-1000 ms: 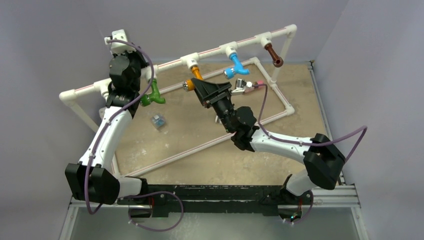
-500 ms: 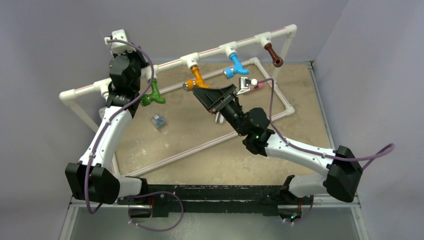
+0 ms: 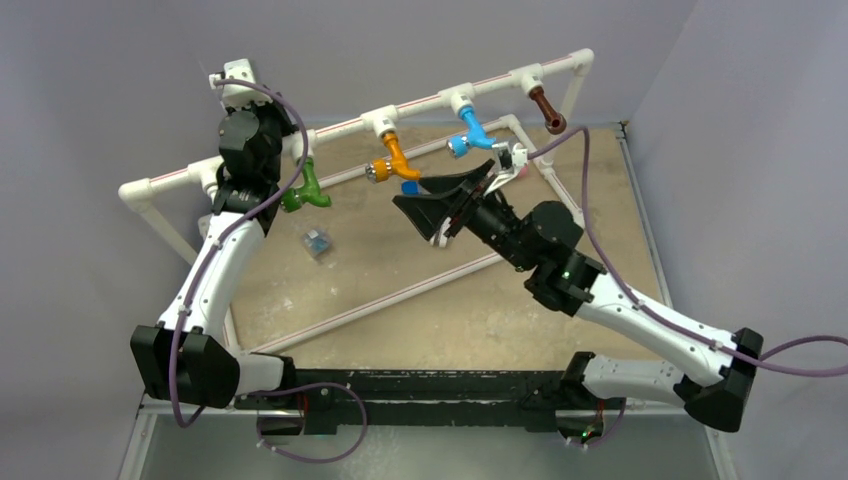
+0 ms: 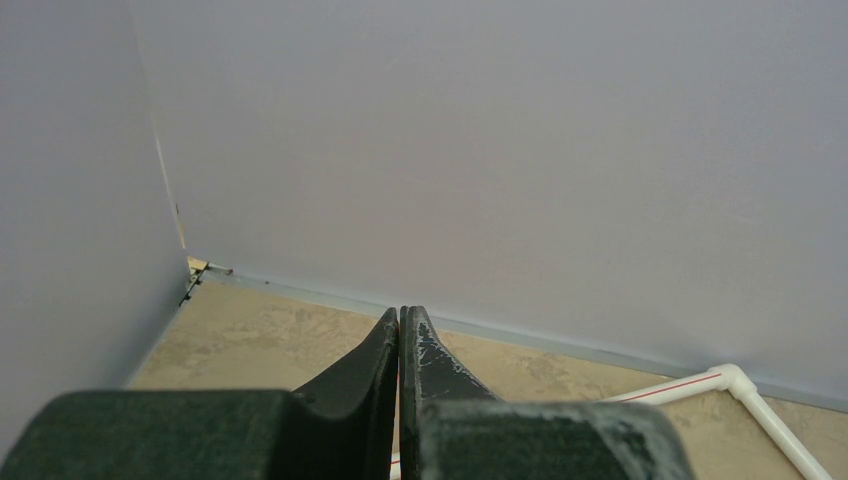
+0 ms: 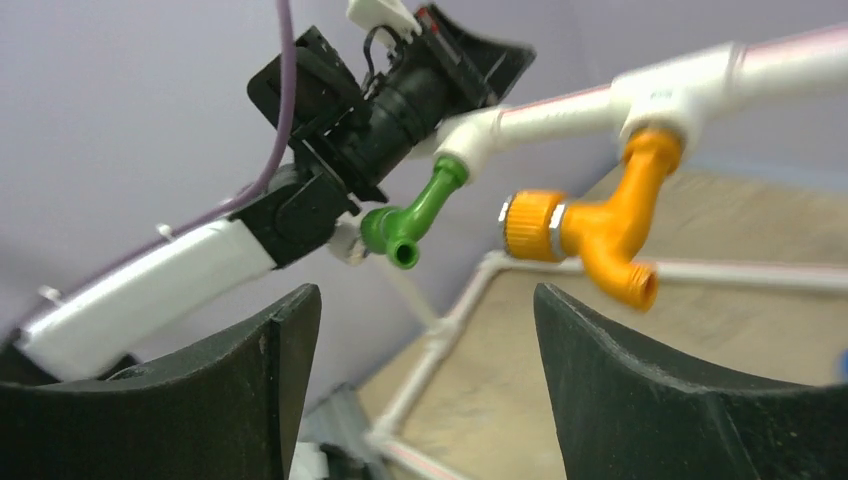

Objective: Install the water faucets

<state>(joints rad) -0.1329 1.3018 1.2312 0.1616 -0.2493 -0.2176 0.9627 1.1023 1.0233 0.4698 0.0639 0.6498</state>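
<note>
Beside the orange faucet [image 5: 600, 225] | right tool [image 5: 425, 300] released, empty, not touching it | left tool [image 4: 400, 325] clenched on nothing

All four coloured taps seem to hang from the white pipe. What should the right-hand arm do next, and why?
Probably bring the right gripper back to the orange faucet to grip it again. Its jaws stand open and empty, short of the curved orange plastic faucet; that one, the green faucet, the blue faucet and the brown faucet all hang from the white pipe rail.
</note>
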